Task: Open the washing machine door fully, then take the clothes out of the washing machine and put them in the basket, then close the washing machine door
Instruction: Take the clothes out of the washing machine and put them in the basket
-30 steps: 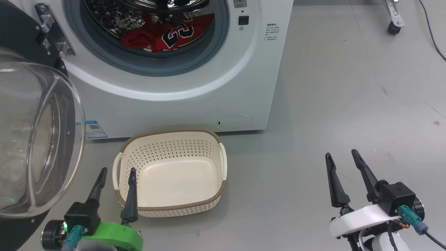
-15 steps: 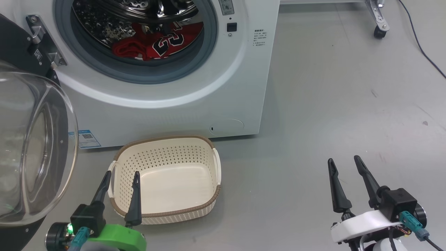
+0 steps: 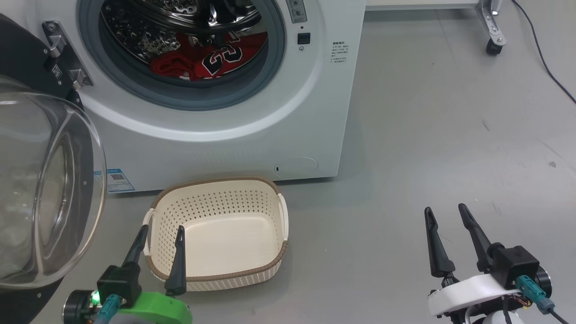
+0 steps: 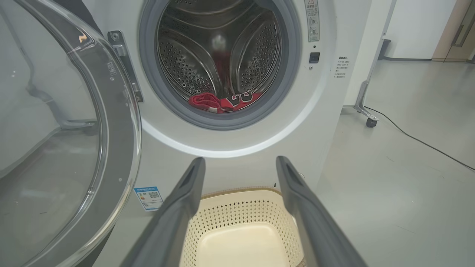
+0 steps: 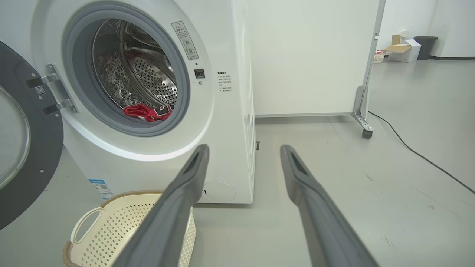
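Hanging wide open at the left edge of the head view, the washing machine door (image 3: 45, 189) bares the washing machine (image 3: 234, 130) at top centre, where the clothes (image 3: 211, 60) lie in the drum. The basket (image 3: 216, 183) sits on the floor just below it. The left end effector (image 3: 162, 228), lower left, and the right end effector (image 3: 444, 208), lower right, both gape fully, holding nothing.
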Controlling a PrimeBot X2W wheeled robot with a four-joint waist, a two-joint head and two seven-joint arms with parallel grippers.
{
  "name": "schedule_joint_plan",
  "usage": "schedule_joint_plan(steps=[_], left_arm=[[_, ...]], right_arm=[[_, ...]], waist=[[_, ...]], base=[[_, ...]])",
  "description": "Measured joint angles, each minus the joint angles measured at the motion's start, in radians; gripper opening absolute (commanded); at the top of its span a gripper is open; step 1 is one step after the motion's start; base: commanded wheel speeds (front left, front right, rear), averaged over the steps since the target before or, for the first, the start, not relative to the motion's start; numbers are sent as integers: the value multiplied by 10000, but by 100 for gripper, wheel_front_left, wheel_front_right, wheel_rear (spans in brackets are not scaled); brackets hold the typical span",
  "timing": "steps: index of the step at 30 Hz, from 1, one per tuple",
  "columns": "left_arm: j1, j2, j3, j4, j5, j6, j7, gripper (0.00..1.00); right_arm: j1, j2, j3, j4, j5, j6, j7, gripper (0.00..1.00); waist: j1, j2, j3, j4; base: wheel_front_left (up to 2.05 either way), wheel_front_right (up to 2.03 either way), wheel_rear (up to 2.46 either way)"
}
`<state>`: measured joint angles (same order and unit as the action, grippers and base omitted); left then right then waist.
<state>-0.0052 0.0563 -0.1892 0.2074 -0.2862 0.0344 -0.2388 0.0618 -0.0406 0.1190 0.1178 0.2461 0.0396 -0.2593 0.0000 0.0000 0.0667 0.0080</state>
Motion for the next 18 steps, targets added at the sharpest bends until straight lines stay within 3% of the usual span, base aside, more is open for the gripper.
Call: schedule_joint_plan(steps=[18], left_arm=[[0, -2, -44, -71, 21, 94, 0, 100]], right_arm=[[91, 2, 44, 25, 75, -73, 0, 100]], waist=[[0, 0, -22, 105]], base=[[0, 0, 0]])
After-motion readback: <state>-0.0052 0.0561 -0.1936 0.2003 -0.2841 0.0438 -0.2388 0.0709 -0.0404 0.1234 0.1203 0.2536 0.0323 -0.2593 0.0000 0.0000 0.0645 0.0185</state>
